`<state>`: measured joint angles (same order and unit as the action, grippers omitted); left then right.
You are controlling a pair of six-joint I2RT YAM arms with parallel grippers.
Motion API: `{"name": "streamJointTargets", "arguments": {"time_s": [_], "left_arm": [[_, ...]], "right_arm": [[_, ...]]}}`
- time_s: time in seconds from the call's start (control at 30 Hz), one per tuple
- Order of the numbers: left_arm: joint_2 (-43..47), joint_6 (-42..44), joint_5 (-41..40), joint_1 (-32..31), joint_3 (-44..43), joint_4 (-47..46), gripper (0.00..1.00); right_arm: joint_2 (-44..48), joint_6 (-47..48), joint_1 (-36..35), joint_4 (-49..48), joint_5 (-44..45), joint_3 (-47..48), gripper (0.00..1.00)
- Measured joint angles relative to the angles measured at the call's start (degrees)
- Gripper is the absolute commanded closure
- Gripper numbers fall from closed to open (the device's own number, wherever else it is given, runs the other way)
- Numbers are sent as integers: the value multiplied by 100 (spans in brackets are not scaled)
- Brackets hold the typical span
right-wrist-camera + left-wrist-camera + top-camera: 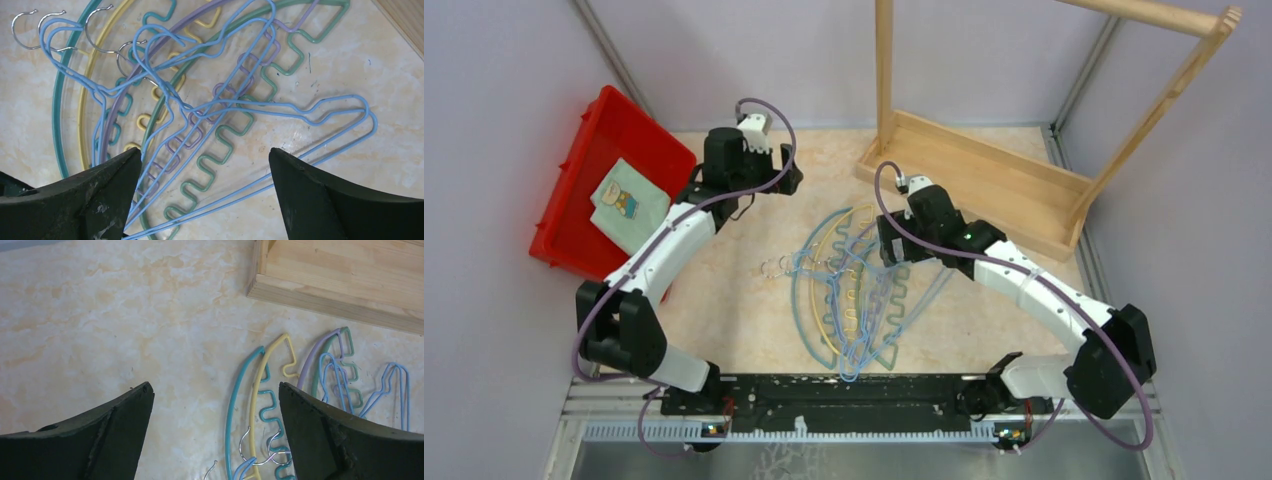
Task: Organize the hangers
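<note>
The hangers (854,290) lie in a tangled pile in the middle of the counter (724,300), near the wooden rack (984,175). The right jaws are wide open over the pile and hold nothing. The left jaws are wide open too, over bare counter just beside the pile.

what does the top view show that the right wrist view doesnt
Top only: the red bin holding a folded cloth, and the whole wooden rack.
Right wrist only: close detail, with silver hooks bunched at one side and light-blue wire hangers lying over the wavy plastic ones.
Both: the tangled hanger pile on the marbled table, with the right hand over it.
</note>
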<state>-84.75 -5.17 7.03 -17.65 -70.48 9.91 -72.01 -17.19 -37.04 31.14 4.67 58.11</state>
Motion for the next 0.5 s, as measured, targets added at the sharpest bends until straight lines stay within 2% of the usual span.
{"name": "streamJointTargets", "arguments": {"time_s": [0.4, 0.5], "left_arm": [[17, -142, 114, -44, 238, 70, 0], [17, -116, 105, -63, 238, 170, 0]], "right_arm": [[-131, -87, -9, -192, -267, -216, 7], [-175, -87, -9, -229, -461, -234, 15]]}}
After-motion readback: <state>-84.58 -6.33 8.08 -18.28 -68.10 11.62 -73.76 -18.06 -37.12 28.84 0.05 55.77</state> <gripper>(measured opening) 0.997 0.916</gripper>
